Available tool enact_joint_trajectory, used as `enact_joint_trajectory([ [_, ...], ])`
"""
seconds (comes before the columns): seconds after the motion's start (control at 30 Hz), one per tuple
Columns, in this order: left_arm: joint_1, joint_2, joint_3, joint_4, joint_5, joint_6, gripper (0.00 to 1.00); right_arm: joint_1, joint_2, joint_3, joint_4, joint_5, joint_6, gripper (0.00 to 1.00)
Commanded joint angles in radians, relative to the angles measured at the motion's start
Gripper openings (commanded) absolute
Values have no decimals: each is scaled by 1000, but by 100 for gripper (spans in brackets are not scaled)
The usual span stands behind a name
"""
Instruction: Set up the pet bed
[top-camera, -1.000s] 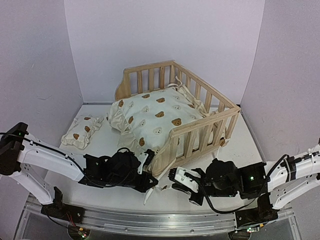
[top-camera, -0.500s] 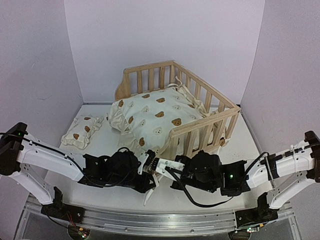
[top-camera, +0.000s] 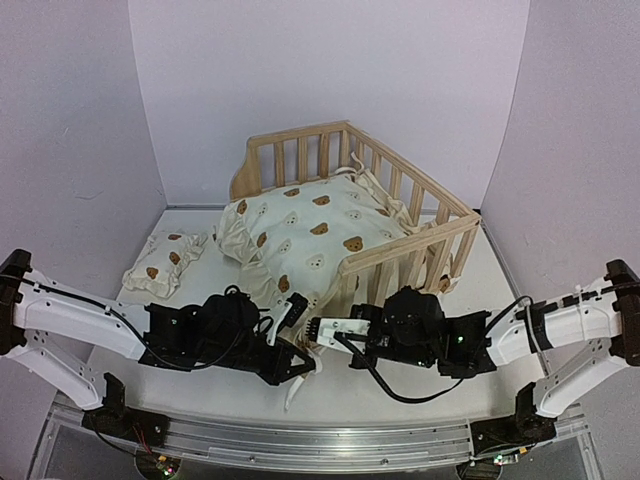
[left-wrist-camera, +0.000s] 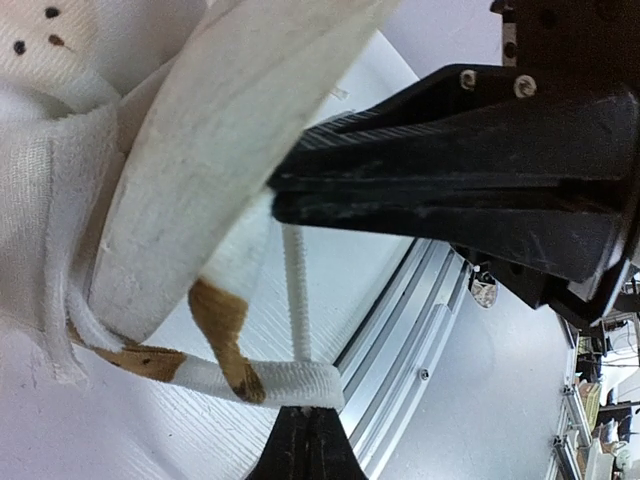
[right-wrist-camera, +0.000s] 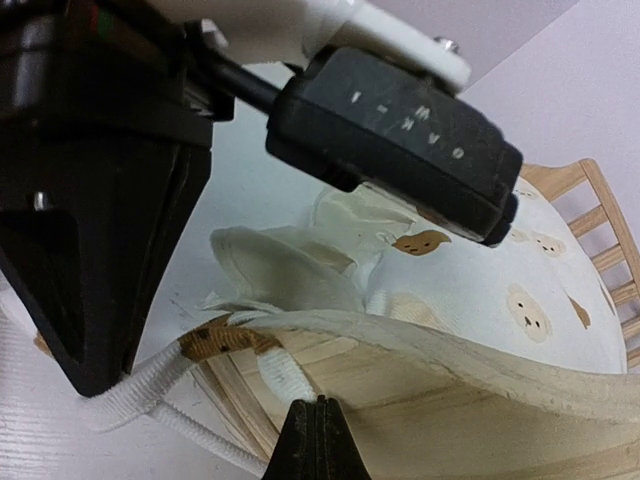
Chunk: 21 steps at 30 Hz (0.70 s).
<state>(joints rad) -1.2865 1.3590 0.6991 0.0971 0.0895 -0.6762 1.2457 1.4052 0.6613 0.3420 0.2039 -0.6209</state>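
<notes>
The pine pet bed frame (top-camera: 405, 252) stands at the back middle of the table, its cream bear-print cushion (top-camera: 310, 228) lying crooked in it and spilling over the open front left. The small matching pillow (top-camera: 165, 262) lies on the table to the left. Both grippers meet at the frame's front left corner post. My left gripper (top-camera: 298, 352) (left-wrist-camera: 305, 418) is shut, pinching a white cushion tie (left-wrist-camera: 285, 385). My right gripper (top-camera: 320, 330) (right-wrist-camera: 318, 412) is shut on another tie (right-wrist-camera: 283, 372) that passes round the pale frame rail (right-wrist-camera: 470, 400).
A loose tie end (top-camera: 297, 392) hangs over the table toward the near aluminium rail (top-camera: 300, 440). White walls close in the table at the back and on both sides. The two black wrists are almost touching.
My right arm has moved a little left and back at the frame's front corner, next to the left gripper. The left arm has shifted slightly left.
</notes>
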Motion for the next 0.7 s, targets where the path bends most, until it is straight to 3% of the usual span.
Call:
enact_joint_trajectory([
  [0.0,-4,-47,-11,-5,53,45,0,-6,-1,98,-178,-57,-97,0],
  [0.1,-4,-57,-13,-5,59,52,0,-6,28,158,-292,-77,-171,0],
  [0.37,-4,-74,-27,-17,13,44,0,-7,202,446,-793,-62,-253,0],
  [0.67,-2,-133,-81,-9,-59,21,0,-40,245,534,-957,-120,-182,1],
])
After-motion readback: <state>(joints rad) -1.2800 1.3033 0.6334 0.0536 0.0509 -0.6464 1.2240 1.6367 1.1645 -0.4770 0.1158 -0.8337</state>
